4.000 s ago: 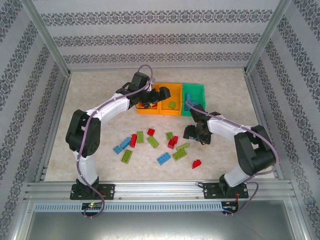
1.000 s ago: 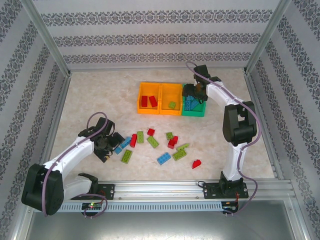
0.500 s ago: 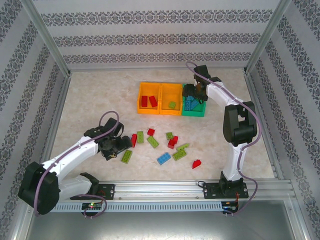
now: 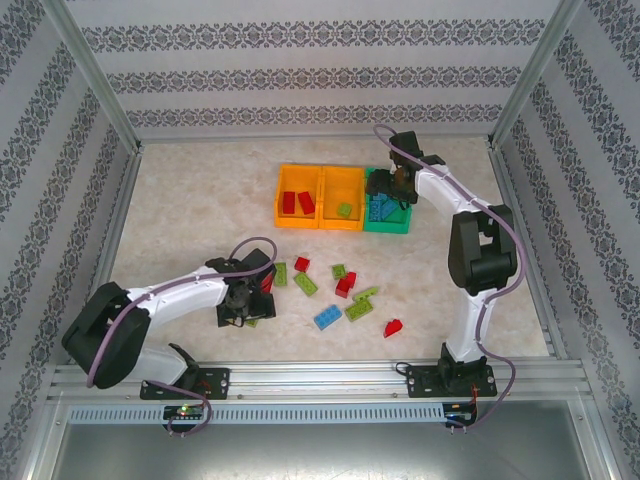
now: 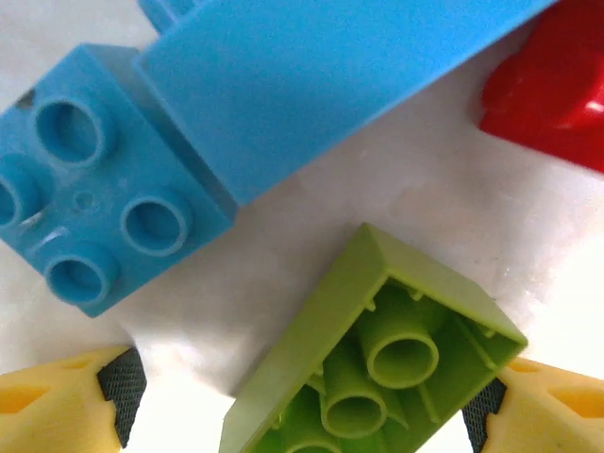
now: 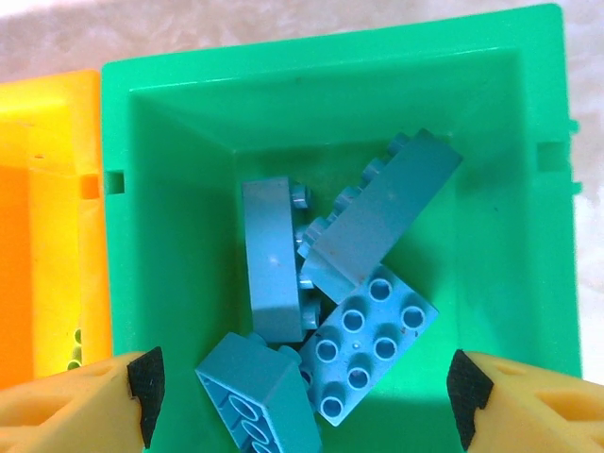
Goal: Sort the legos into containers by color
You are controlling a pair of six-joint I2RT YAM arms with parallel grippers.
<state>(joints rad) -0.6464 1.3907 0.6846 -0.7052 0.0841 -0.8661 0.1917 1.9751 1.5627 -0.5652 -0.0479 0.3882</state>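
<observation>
Partway: the bins point(image 4: 320, 198) at 12 o'clock hold two red, one green and several blue legos point(image 6: 373, 340); roughly a dozen lie loose on the counter point(image 4: 180, 200). The left tool point(image 5: 300, 401), released, straddles a lime brick point(image 5: 377, 359); the right tool point(image 6: 307, 394) hangs released over the green bin point(image 6: 170, 189).

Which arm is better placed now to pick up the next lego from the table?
Left. The left gripper, open, hangs low over the upturned lime green lego; the right gripper is open above the green bin.
</observation>
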